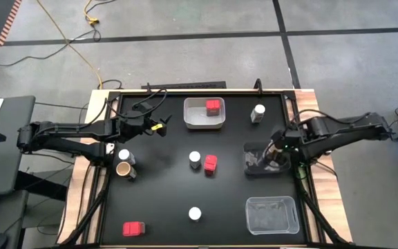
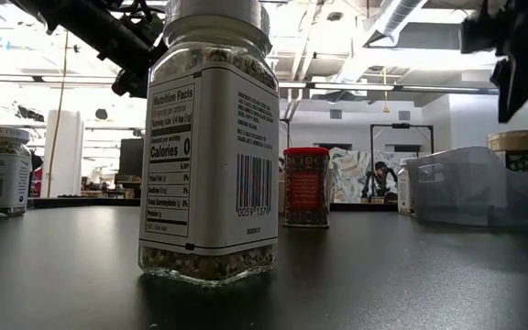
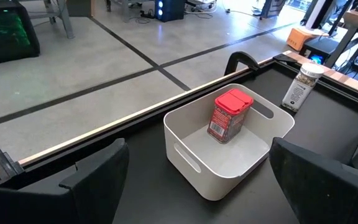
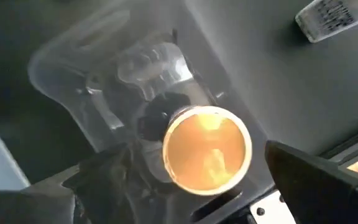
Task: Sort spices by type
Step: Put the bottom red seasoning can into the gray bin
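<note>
Placement of a brown jar (image 4: 207,148) in a clear bin (image 1: 251,166) at mid-table right, by the look of it: right gripper (image 1: 276,155) over it, fingers wide apart, gripping nothing; farther back, left gripper (image 1: 159,126) likewise open and unladen, facing the white bin (image 3: 229,168). Next, probably: lift clear of the bin wall, then pick a loose container. Counted front to back: red box (image 1: 133,228), centre (image 1: 210,164), in white bin (image 1: 213,106), three; white-lidded jar (image 1: 195,214), left (image 1: 124,156), centre (image 1: 195,160), far right (image 1: 258,113), four; brown jars two, second at left (image 1: 124,169); clear bins two, second front right (image 1: 271,225).
</note>
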Robot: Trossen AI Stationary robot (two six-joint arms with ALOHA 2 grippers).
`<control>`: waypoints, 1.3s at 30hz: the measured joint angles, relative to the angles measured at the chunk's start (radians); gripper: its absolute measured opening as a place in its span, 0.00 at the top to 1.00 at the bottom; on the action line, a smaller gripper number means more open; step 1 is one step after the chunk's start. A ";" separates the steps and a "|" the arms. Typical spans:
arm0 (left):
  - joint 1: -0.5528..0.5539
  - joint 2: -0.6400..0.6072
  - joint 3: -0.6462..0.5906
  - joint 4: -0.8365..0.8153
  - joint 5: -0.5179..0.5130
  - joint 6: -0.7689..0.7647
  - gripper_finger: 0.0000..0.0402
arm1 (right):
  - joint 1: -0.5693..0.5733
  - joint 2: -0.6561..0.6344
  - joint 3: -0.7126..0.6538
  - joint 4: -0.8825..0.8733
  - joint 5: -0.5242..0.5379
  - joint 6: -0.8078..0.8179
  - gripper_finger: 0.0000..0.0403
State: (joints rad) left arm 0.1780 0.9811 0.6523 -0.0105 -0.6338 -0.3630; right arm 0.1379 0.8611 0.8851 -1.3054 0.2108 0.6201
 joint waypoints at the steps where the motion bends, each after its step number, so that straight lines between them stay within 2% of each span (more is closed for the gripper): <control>1: 0.000 0.000 0.000 0.000 0.000 0.000 0.08 | -0.001 -0.004 0.018 -0.003 0.000 0.000 0.02; 7: 0.000 0.000 0.000 0.001 0.001 -0.011 0.08 | -0.001 -0.043 0.083 0.009 0.000 0.009 0.02; 16: -0.003 -0.023 0.022 -0.041 0.057 -0.042 0.08 | -0.001 -0.092 0.084 0.012 0.032 0.180 0.02; 20: -0.003 -0.036 0.119 -0.216 0.057 -0.052 0.08 | -0.001 -0.088 0.084 0.015 0.103 0.241 0.03; 24: -0.002 -0.034 0.264 -0.516 0.094 -0.126 0.08 | -0.001 -0.082 0.084 0.027 0.145 0.317 0.03; 29: -0.001 -0.031 0.430 -0.878 0.186 -0.357 0.08 | -0.001 -0.083 0.084 0.053 0.157 0.436 0.03; 33: -0.002 -0.031 0.502 -1.070 0.243 -0.511 0.08 | -0.001 -0.083 0.084 0.089 0.158 0.477 0.03; 39: -0.021 -0.030 0.517 -1.212 0.357 -0.559 0.08 | -0.004 -0.083 0.083 0.150 0.202 0.489 0.03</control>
State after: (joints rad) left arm 0.1568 0.9508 1.1694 -1.2224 -0.2765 -0.9222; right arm 0.1341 0.7784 0.9684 -1.1553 0.4128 1.1095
